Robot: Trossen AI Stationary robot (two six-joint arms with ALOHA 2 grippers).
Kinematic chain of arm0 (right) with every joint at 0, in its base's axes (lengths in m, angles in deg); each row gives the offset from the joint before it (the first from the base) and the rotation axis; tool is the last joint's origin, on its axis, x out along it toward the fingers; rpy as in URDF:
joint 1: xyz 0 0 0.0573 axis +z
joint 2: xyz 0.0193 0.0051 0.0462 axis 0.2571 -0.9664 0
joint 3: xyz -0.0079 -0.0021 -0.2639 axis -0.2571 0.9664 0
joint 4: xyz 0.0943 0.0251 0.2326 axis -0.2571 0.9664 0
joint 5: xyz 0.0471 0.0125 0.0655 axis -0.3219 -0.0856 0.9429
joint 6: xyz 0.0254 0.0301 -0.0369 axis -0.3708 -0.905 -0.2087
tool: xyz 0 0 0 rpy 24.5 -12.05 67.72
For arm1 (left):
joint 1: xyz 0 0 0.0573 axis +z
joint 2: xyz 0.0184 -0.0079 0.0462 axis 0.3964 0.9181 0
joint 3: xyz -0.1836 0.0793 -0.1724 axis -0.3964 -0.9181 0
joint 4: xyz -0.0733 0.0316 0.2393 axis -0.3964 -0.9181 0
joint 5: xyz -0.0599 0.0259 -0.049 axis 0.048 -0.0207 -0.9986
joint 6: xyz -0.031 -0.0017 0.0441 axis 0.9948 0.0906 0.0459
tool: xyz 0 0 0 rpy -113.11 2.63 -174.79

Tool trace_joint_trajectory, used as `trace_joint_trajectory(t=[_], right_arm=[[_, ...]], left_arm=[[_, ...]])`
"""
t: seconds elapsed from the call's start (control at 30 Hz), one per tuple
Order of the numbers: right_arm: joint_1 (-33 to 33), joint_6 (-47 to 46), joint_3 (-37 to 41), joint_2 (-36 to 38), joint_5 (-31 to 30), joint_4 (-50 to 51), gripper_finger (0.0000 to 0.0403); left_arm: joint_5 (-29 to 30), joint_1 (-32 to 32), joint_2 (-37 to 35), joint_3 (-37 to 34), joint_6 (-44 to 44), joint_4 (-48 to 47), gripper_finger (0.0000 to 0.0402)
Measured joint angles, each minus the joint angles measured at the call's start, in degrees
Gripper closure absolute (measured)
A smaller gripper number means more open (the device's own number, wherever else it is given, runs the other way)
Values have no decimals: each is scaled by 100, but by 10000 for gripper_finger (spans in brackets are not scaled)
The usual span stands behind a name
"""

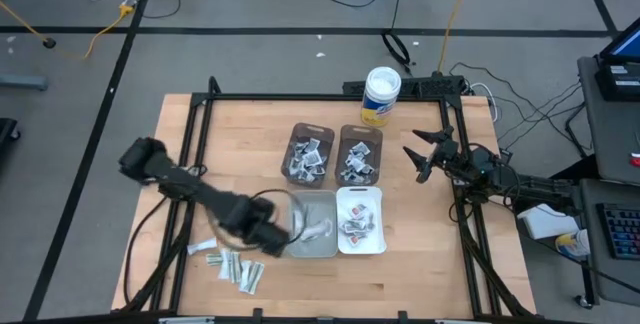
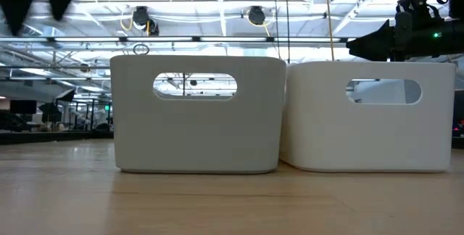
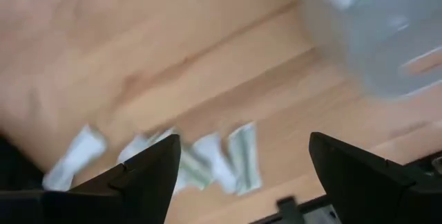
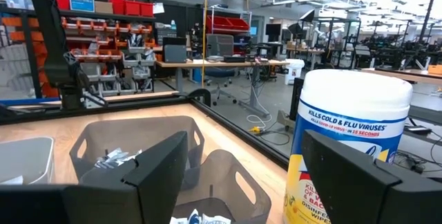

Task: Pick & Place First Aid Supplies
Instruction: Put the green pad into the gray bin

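Several pale packets and strips point(image 1: 235, 264) lie flat on the wood near the table's near edge; the left wrist view shows them point(image 3: 207, 162) below and between the fingers. My left gripper point(image 1: 265, 239) point(image 3: 243, 137) hovers open above the table between these packets and the grey bin point(image 1: 318, 226) point(image 3: 380, 30), touching nothing. More packets lie in the two brown bins point(image 1: 310, 154) point(image 1: 360, 154) and in the white bin point(image 1: 360, 221). My right gripper point(image 1: 420, 159) point(image 4: 245, 135) waits open in the air at the table's right side.
A white round tub with a yellow label point(image 1: 381, 94) point(image 4: 352, 141) stands at the far edge, behind the brown bins point(image 4: 131, 155). The low view shows the two near bins point(image 2: 196, 115) point(image 2: 370, 115) side by side. A black frame point(image 1: 470, 234) borders the table.
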Motion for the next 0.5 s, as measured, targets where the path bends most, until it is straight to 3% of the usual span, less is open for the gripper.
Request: trace_joint_trajectory(t=[0.3, 0.5], right_arm=[[-1, 0, 0, 0, 0, 0, 124], [-1, 0, 1, 1, 0, 1, 124]], left_arm=[[-210, -1280, -873, -1330, 2751, 573, 70], [-327, -1827, -1194, -1883, 3894, 921, 82]])
